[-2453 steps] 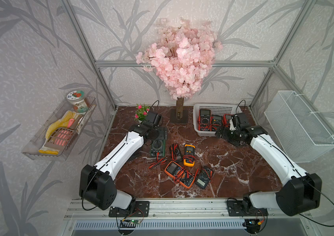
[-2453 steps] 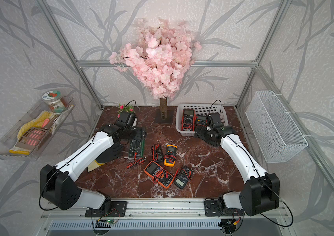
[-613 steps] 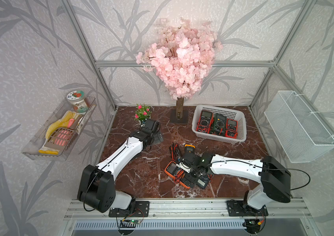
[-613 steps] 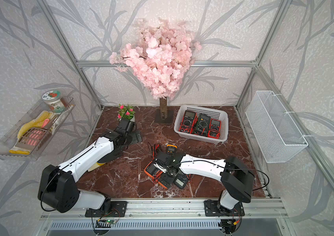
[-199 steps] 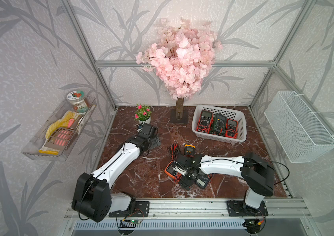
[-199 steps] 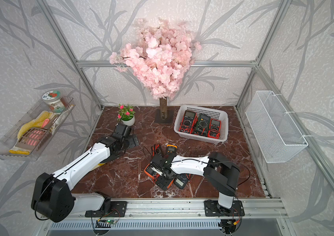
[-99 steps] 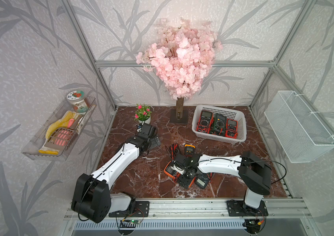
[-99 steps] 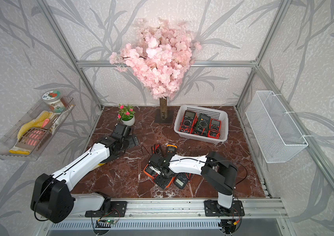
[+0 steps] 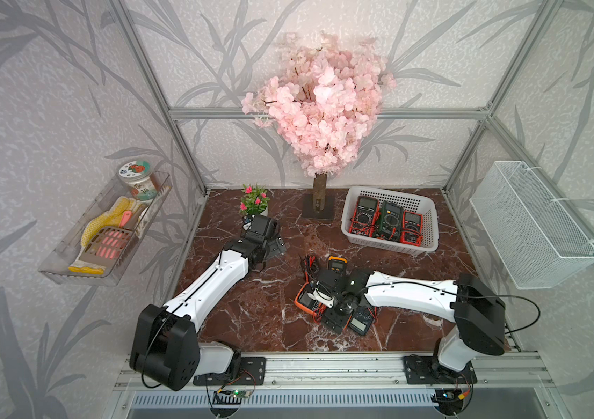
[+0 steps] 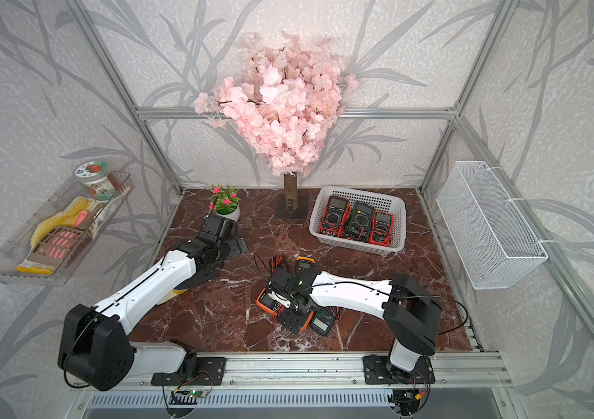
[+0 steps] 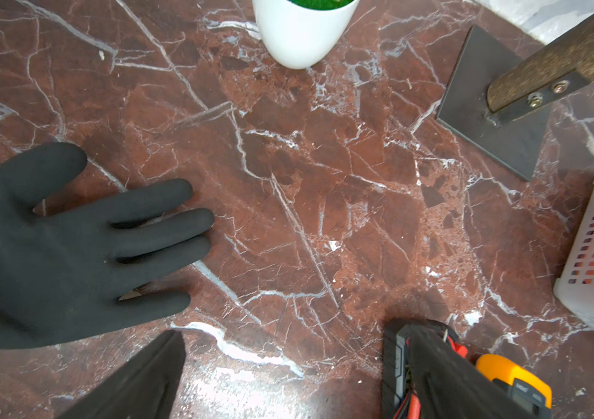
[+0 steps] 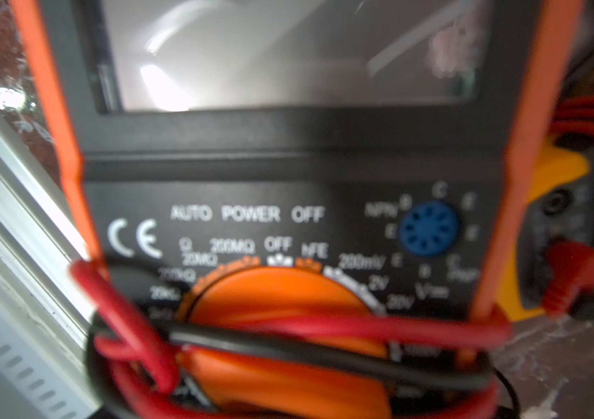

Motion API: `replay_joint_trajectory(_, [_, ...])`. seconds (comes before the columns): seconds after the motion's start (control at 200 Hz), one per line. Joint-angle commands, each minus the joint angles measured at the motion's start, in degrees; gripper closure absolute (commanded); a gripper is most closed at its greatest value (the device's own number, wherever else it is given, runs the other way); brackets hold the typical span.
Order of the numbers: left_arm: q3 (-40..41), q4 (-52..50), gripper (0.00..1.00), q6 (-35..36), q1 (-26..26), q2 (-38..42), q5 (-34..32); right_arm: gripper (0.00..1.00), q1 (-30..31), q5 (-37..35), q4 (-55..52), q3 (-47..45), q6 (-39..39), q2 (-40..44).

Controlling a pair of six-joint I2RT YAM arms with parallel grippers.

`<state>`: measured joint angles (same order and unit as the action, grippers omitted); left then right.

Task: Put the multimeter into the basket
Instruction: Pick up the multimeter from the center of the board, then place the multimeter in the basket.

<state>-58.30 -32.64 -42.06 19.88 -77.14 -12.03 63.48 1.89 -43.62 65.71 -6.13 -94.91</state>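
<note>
An orange multimeter [image 9: 304, 299] [image 10: 266, 299] wrapped in red and black leads lies in a small pile near the table's front. My right gripper [image 9: 324, 299] [image 10: 284, 299] reaches in from the right, a jaw on each side of it, shut on it. That multimeter [image 12: 288, 145] fills the right wrist view, blurred, and hides the jaws there. The white basket [image 9: 390, 246] [image 10: 357, 246] stands at the back right with three multimeters in it. My left gripper [image 9: 270, 250] [image 11: 284, 333] hangs open over bare marble at the back left.
A yellow multimeter [image 9: 335, 264] and a dark one [image 9: 361, 323] lie beside the held one. A black glove [image 11: 52, 250] lies under the left arm. At the back stand a plant pot [image 9: 255, 203] and the tree base [image 9: 319, 206]. A wire-mesh bin [image 9: 528, 225] hangs on the right wall.
The right jaws have narrowed onto the orange multimeter and the right arm has edged a little to the right. The left arm has stayed put, still open.
</note>
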Motion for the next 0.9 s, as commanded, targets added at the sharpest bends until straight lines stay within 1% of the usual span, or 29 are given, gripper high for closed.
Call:
replay_joint_trajectory(0.0, [-2.59,0.28,0.00,-0.17,-0.28,-0.94,-0.69,0.55,0.07,-3.47,-1.75,2.37,0.88,3.24])
replay_joint_trajectory(0.135, [-3.39,1.31,0.00,0.58,-0.28,-1.17,0.53,0.55,-0.28,-7.05,-3.47,3.13,0.89,4.42])
replay_joint_trajectory(0.225, [-3.79,1.76,0.00,0.49,-0.28,-1.29,1.51,0.55,-1.22,-8.20,-4.28,3.70,1.28,5.15])
replay_joint_trajectory(0.375, [-4.58,1.84,0.00,0.49,-0.27,-1.59,2.75,0.55,-4.16,-9.94,-5.50,4.27,1.56,6.35])
replay_joint_trajectory(0.63, [-6.33,2.77,0.00,-0.11,0.16,-3.36,6.14,0.55,-9.55,-10.84,-5.94,5.16,1.20,9.15])
replay_joint_trajectory(0.765, [-6.56,4.04,0.00,-1.08,1.27,-4.63,7.37,0.55,-10.96,-11.76,-6.35,5.66,0.30,9.91])
replay_joint_trajectory(0.78, [-6.56,4.23,0.00,-1.21,1.44,-4.74,7.49,0.55,-12.68,-11.86,-6.39,5.73,0.18,9.97])
replay_joint_trajectory(0.9, [-7.06,5.23,0.00,-1.61,3.02,-6.11,7.69,0.55,-15.12,-12.26,-6.68,6.23,-1.38,10.44])
